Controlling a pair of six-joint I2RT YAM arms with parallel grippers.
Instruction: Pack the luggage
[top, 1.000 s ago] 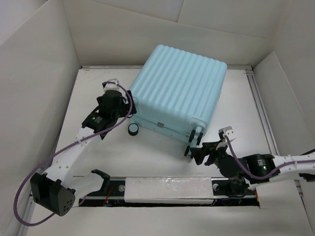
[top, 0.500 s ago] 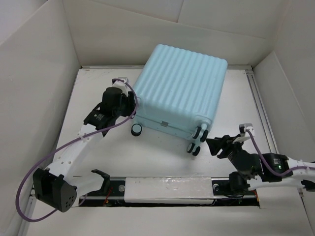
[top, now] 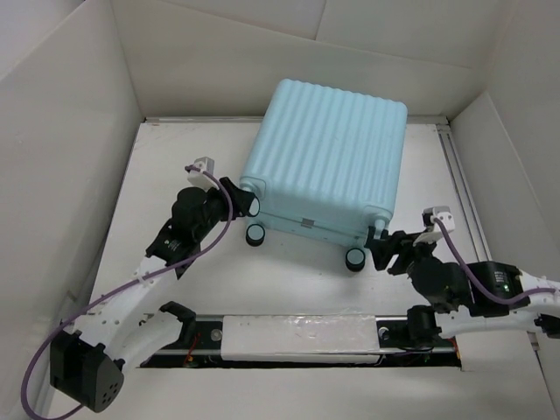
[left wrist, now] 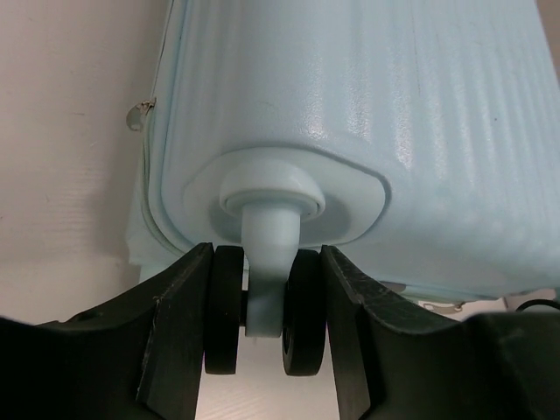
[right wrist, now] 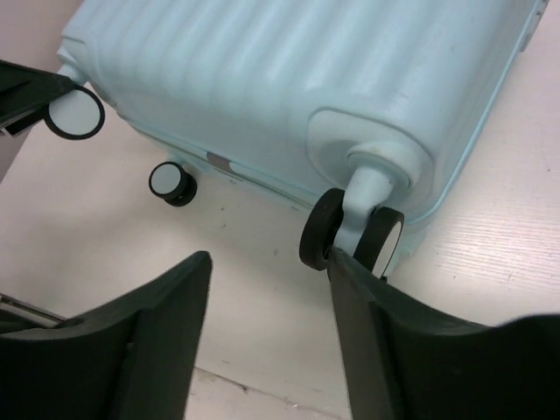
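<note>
the pale blue luggage (top: 325, 149) lies shut, ribbed shell up, toward the back of the table (top: 289, 280). the left gripper (left wrist: 266, 262) has its fingers pressed on either side of the near-left caster wheel (left wrist: 226, 306). the right gripper (right wrist: 271, 262) gapes wide and empty, one finger just beside the near-right wheel (right wrist: 319, 229).

A white table (top: 289, 280) is enclosed by pale panels (top: 61, 131) at the left, top and right of the frame; it is lit evenly, with soft shadows.
</note>
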